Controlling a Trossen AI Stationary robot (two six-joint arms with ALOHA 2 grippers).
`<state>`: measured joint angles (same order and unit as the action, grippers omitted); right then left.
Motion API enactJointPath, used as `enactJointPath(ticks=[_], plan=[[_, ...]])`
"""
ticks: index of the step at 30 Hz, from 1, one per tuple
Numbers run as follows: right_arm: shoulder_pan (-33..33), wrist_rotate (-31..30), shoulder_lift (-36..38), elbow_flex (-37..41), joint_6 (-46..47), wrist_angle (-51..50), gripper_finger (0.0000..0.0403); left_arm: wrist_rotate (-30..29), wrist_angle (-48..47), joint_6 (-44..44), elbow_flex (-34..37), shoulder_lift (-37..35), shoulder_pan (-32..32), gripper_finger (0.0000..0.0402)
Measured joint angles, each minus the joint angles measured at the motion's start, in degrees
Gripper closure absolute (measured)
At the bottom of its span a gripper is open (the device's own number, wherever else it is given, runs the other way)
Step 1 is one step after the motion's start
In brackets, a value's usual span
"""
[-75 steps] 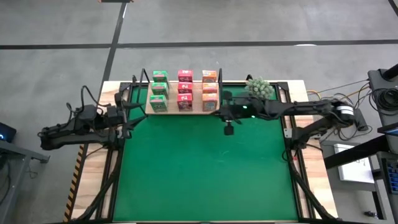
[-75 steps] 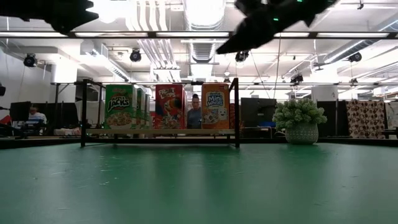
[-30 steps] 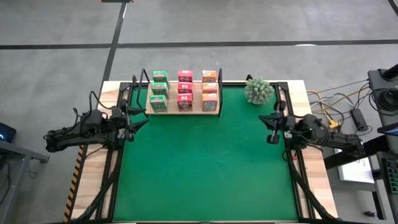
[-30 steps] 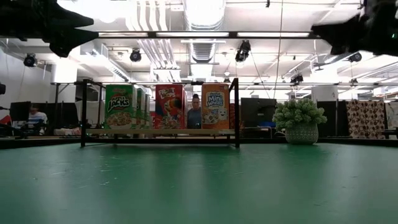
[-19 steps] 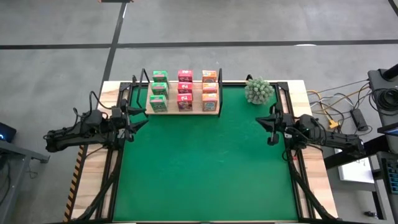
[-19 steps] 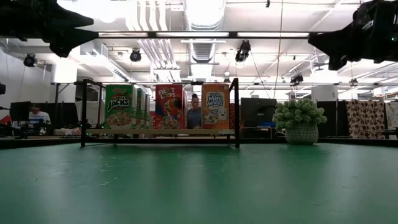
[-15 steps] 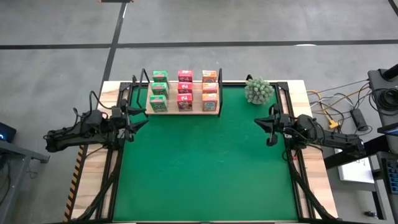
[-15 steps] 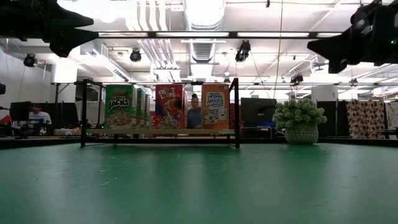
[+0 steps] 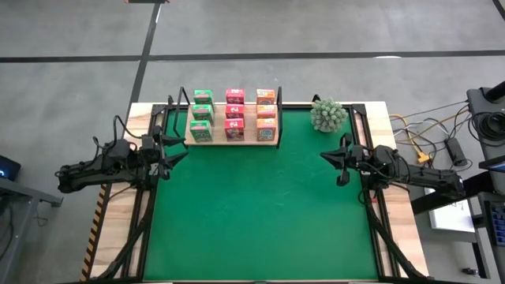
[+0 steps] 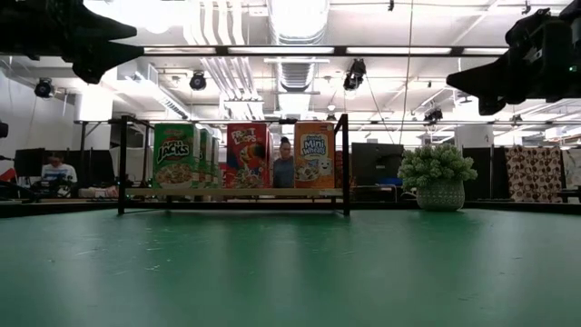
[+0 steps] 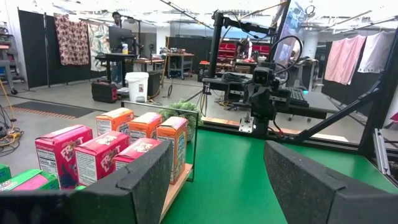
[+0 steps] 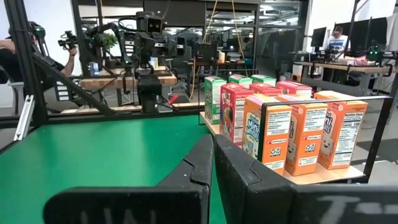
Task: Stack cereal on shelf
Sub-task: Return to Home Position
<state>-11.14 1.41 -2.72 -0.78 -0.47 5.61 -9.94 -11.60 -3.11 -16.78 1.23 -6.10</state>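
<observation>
Green mat (image 9: pixel 260 213) covers the desk (image 9: pixel 118 237). Beyond it the low view takes in a workshop with ceiling lights and far benches, where a person (image 10: pixel 56 169) sits.

Left claw (image 9: pixel 180 150) hangs over the mat's left edge, high above it. Its fingers (image 11: pixel 134 186) are spread wide with nothing between them. Right claw (image 9: pixel 330 156) hangs lower over the opposite edge, facing the left claw across the bare mat. Its fingers (image 12: pixel 193 168) are pressed together and grip nothing (the right wrist view shows only a thin seam where they meet).

The shelf (image 10: pixel 227 193) stands at the far edge of the mat, ahead of the left claw and slightly inward of it, and farther from the right claw. All the cereal (image 9: pixel 234 114) stands upright on the shelf: nine boxes in three columns, one box of each colour per step. The green boxes (image 9: pixel 201 114) are nearest the left claw, the orange boxes (image 9: pixel 266 113) are nearest the right claw, and the red boxes (image 12: pixel 233 112) are between them. Neither claw touches the shelf or a box.

A plant (image 9: pixel 329 114) in a pale pot sits just beyond the right claw, between that claw and the orange end of the shelf but apart from both.
</observation>
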Motion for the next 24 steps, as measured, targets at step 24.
enactJointPath(ticks=[24], plan=[[0.0, 0.0, 0.0, 0.0, 0.02, -0.85, 0.0394, 0.0, 0.0, 0.0, 0.0, 0.0, 0.01, 0.0166]])
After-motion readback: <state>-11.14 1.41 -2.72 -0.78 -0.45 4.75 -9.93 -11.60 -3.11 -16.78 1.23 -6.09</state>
